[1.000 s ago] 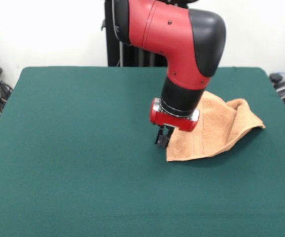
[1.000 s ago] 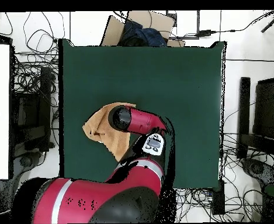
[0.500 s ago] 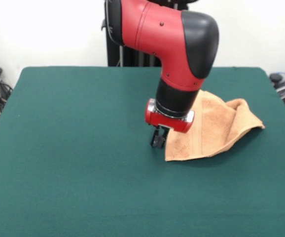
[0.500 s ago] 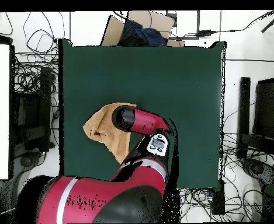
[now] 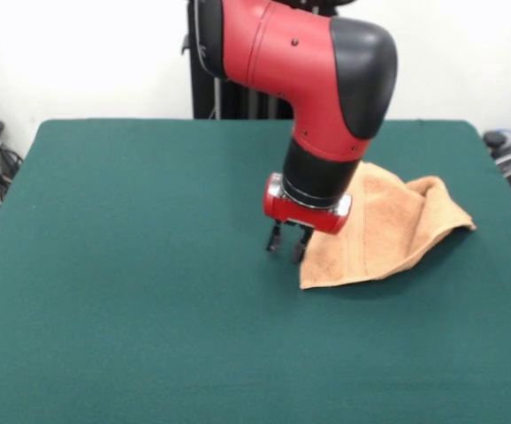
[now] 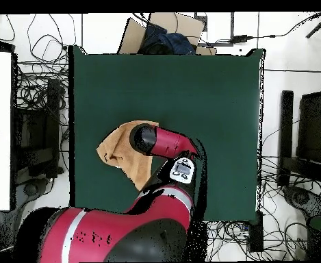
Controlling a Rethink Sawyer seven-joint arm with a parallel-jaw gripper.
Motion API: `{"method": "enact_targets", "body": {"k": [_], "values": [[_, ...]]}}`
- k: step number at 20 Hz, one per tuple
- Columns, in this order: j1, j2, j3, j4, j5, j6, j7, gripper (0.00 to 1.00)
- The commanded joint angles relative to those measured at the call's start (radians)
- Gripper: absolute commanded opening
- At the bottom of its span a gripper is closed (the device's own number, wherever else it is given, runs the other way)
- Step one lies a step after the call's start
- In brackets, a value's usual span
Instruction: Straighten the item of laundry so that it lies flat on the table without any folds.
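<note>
Left half of the table (image 5: 132, 265): bare dark green felt, nothing lying on it. Toward the middle, in the front view: gripper (image 5: 287, 246) hanging low over the felt, fingers spread apart and empty, one tip just beside the towel's nearest corner, apparently not pinching it; contact with the cloth impossible to judge. Above the gripper: red and black arm (image 5: 317, 97) coming down from the far edge, hiding part of the cloth behind it.

Right of the gripper: item of laundry (image 5: 388, 234), peach-orange terry, lying in the right half of the table, close to the right edge and about midway between far and near edges. Not flat: folded over itself, with a raised rumpled ridge toward the right edge and a point sticking out there. Overhead view: same cloth (image 6: 115, 152) partly under the arm.

Likely handling: light, limp, no stiffness, grippy on felt, prone to drag and bunch rather than slide. Best hold probably a corner or hem of the upper layer, pinched thin, then drawn outward to open the fold.
</note>
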Motion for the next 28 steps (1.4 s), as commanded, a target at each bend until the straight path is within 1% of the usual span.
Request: {"method": "enact_targets", "body": {"k": [1, 8, 11, 14, 15, 17, 20, 24, 28], "values": [[0.016, 0.025, 0.046, 0.012, 0.047, 0.125, 0.235, 1.0], [0.024, 0.03, 0.037, 0.002, 0.048, 0.147, 0.234, 1.0], [0.033, 0.029, 0.029, -0.002, 0.044, 0.138, 0.235, 1.0], [0.029, 0.03, 0.031, -0.007, 0.051, 0.16, 0.241, 1.0], [0.028, 0.021, 0.033, -0.006, 0.053, 0.176, 0.24, 1.0], [0.035, 0.003, 0.019, -0.027, 0.053, 0.248, 0.244, 1.0], [0.032, -0.005, 0.017, -0.047, 0.05, 0.297, 0.241, 1.0], [0.032, -0.026, 0.02, -0.036, 0.04, 0.263, 0.23, 1.0], [0.035, -0.041, 0.013, -0.039, 0.044, 0.29, 0.242, 1.0]]}}
